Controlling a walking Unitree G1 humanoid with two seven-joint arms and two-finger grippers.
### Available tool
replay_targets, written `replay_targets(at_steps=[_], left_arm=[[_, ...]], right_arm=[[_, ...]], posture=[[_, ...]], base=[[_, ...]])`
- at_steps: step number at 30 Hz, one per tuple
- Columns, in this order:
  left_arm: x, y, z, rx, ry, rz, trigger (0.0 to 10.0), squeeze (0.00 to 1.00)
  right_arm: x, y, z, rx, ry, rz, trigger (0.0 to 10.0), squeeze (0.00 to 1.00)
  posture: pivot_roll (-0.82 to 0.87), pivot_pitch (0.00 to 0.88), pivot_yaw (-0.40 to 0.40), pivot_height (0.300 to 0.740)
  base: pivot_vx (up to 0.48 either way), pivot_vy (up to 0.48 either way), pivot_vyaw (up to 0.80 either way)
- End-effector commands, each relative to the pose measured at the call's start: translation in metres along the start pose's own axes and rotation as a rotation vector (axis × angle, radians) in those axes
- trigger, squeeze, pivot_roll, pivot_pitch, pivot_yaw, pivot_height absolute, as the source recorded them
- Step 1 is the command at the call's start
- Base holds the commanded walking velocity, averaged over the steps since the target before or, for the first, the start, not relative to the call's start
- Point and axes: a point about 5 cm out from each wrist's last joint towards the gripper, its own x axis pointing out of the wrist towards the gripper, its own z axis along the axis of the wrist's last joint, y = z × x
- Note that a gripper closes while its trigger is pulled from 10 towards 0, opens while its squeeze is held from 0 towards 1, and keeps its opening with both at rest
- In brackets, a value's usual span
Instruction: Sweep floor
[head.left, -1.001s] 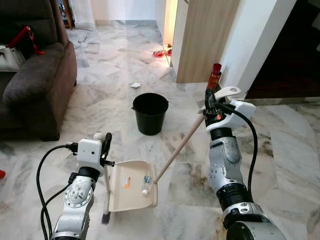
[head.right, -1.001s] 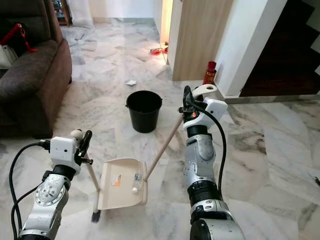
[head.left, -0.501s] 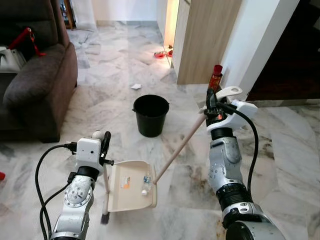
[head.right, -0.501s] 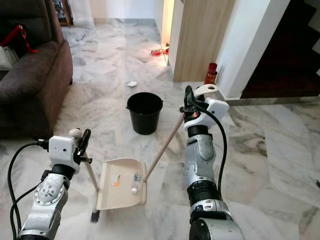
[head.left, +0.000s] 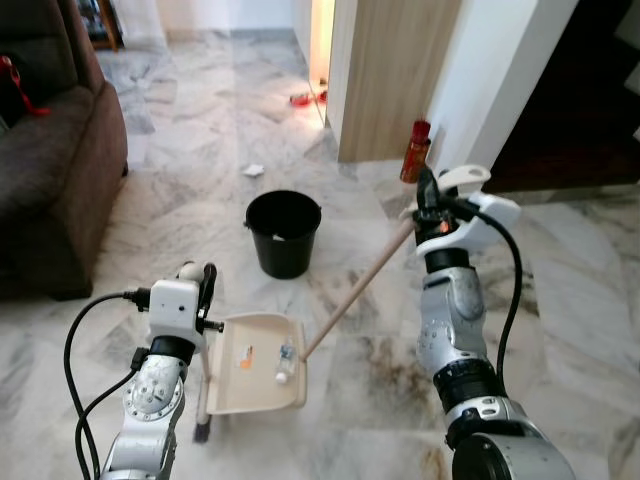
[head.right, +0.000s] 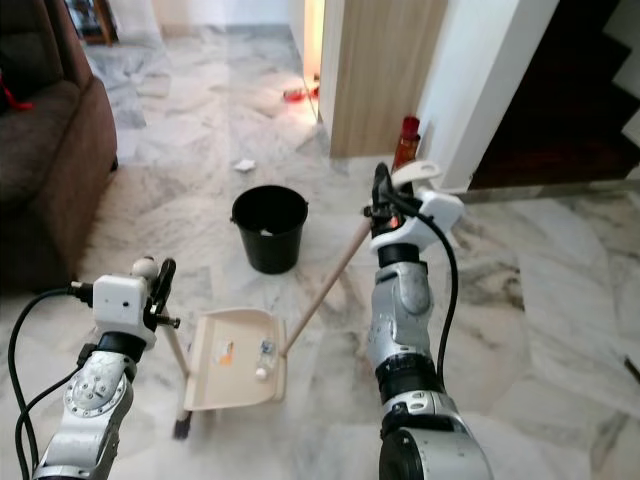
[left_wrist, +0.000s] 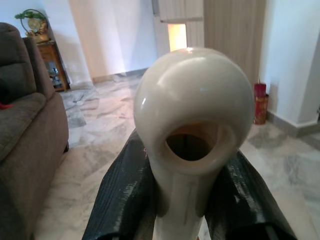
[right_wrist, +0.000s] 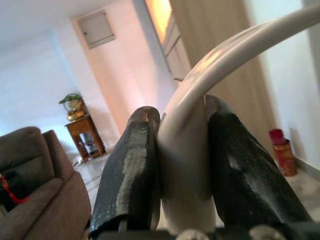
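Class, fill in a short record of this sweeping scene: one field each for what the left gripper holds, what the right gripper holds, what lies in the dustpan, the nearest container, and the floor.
left gripper: shut on the broom handle, brush end down on the floor beside the pan
right gripper: shut on the dustpan handle, a long pole slanting down to the pan
dustpan: cream, held off the floor, holding a small clear bottle and an orange scrap
nearest container: black bucket, upright, beyond the pan
floor: grey-veined marble, crumpled paper past the bucket
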Motion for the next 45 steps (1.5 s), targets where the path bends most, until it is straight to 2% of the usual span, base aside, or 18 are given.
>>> replay_targets(at_steps=[1, 20, 31, 45], left_arm=[[0.002, 0.005, 0.011, 0.019, -0.061, 0.01, 10.0, 0.0], [0.001, 0.003, 0.011, 0.019, -0.061, 0.017, 10.0, 0.0], [0.001, 0.003, 0.01, 0.018, -0.056, 0.024, 10.0, 0.0], [0.0, 0.008, 0.011, 0.03, -0.058, 0.041, 10.0, 0.0]], right_arm=[[0.008, 0.013, 0.008, 0.053, -0.055, 0.021, 10.0, 0.0], [0.011, 0.018, 0.009, 0.083, -0.059, 0.054, 10.0, 0.0], [0.023, 0.022, 0.026, 0.085, -0.116, 0.073, 10.0, 0.0], [0.036, 0.037, 0.047, 0.149, -0.197, 0.117, 10.0, 0.0]], posture=[[0.1, 0.0, -0.035, 0.74], [0.11, 0.0, -0.045, 0.74], [0.11, 0.0, -0.048, 0.74], [0.12, 0.0, -0.051, 0.74]], base=[[0.334, 0.0, 0.0], [0.333, 0.0, 0.0], [0.333, 0.0, 0.0], [0.333, 0.0, 0.0]])
